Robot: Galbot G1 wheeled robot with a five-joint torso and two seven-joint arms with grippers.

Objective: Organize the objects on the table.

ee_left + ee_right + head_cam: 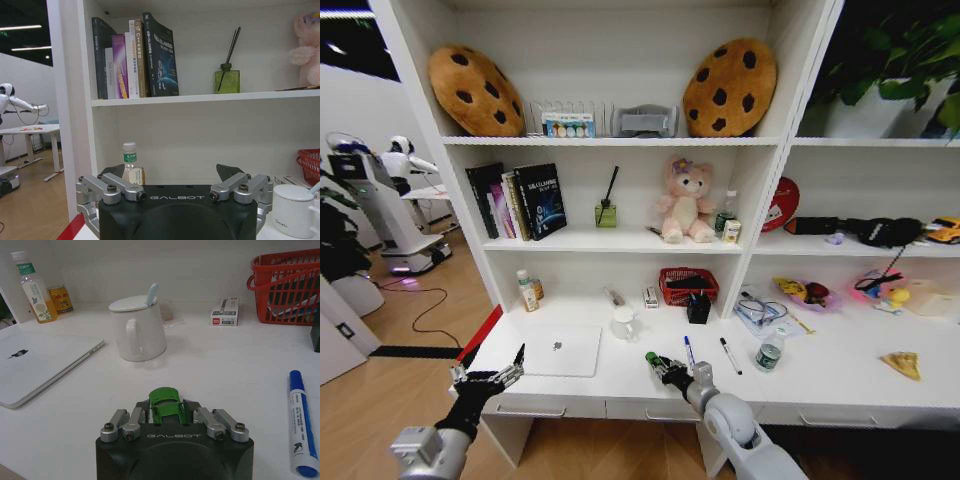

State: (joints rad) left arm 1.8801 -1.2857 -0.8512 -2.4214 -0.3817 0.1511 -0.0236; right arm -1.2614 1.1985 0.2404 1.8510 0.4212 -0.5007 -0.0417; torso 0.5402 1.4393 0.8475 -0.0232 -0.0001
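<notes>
Your right gripper (167, 412) is clamping the green toy car (166, 403) between its jaws, just above the table (640, 375) near the front edge. The car's nose is poking out past the fingertips toward the white mug (138, 327). The blue pen (301, 422) is lying just beside the gripper, and the laptop (561, 349) is resting closed on the other side. Your left gripper (490, 375) is hovering off the table's left corner, jaws spread wide and holding nothing.

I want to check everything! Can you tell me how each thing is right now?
Laptop: closed, flat on table.
Green toy car: gripped in right claw.
Left claw: open, empty.
Blue pen: capped, lying flat.
Mug: lidded, upright.
</notes>
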